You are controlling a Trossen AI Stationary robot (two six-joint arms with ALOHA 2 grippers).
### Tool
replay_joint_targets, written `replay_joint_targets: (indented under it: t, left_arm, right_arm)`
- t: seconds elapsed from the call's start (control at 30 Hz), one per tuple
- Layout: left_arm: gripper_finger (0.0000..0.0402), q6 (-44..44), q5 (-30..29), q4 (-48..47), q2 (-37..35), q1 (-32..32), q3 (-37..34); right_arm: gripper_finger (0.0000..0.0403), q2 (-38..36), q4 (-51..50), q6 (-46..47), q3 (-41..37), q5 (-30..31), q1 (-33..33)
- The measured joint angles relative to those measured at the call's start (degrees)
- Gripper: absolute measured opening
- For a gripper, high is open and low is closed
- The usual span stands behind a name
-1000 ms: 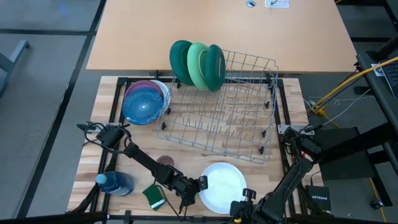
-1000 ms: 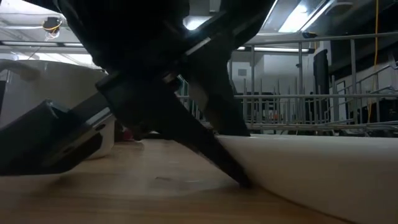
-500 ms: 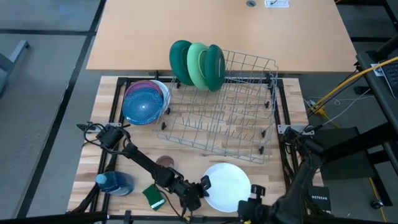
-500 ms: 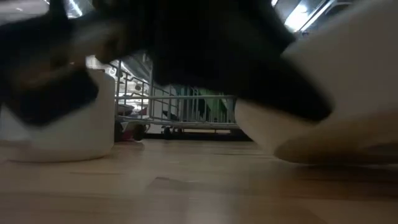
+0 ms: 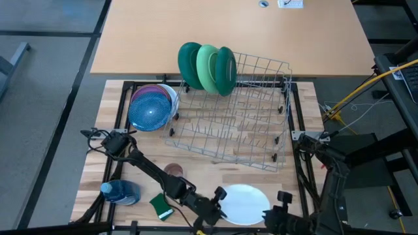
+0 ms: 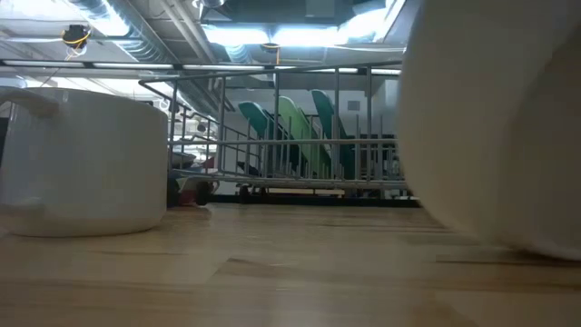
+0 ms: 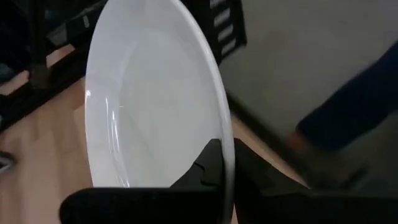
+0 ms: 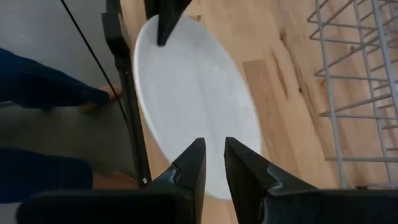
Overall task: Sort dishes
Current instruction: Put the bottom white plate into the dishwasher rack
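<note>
One white plate [image 5: 245, 204], at six o'clock on the table [image 5: 104, 117], is now tilted off the wood — the left gripper [image 5: 220, 196] has just clamped its rim, while the right gripper [image 5: 282, 197], jaws slightly apart, has backed off — ready for the rack [image 5: 261, 98].

The white plate [image 7: 149, 106] looks glazed and glossy, with a bright streak of reflected light along its smooth inner curve. The tabletop [image 5: 114, 108] under it is pale wood with visible grain and board seams, matt rather than polished. The dish rack [image 5: 241, 124] is thin grey metal wire. The green plates [image 5: 208, 67] standing in it have a smooth, softly shiny surface, like plastic or glaze. The blue plate [image 5: 150, 111] gleams at its centre. The left gripper [image 7: 225, 180] fingers are dark matt plastic
</note>
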Motion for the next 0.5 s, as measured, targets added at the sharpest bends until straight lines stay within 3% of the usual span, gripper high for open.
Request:
replay_joint_targets:
  t: [0.27,0.5]
  left_arm:
    - [0.0,-12.66,5.05,-6.56,-0.24,0.26,7.61]
    - [0.0,-17.36,5.94,-13.54,-0.24,0.76,13.51]
  right_arm:
    - [0.0065,-0.15,0.01,-0.9,-0.02,4.06,2.12]
    - [0.0065,-0.64,0.01,-3.42,-0.02,8.12,2.88]
